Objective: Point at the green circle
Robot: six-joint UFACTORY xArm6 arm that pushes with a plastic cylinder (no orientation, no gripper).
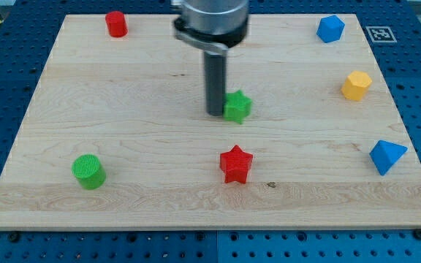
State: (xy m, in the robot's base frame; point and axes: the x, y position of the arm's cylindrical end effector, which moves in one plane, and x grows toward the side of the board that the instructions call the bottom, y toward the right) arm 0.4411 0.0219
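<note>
My tip (216, 113) sits bare, apparently touching the green star (237, 107). The green cylinder (88, 172), well apart at lower left, looks light, rigid and easily slid; point at its top.

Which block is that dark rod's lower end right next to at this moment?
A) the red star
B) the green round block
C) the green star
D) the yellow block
C: my tip sits right against the view's left side of the green star, while the green round block lies far off toward the view's bottom left.
</note>
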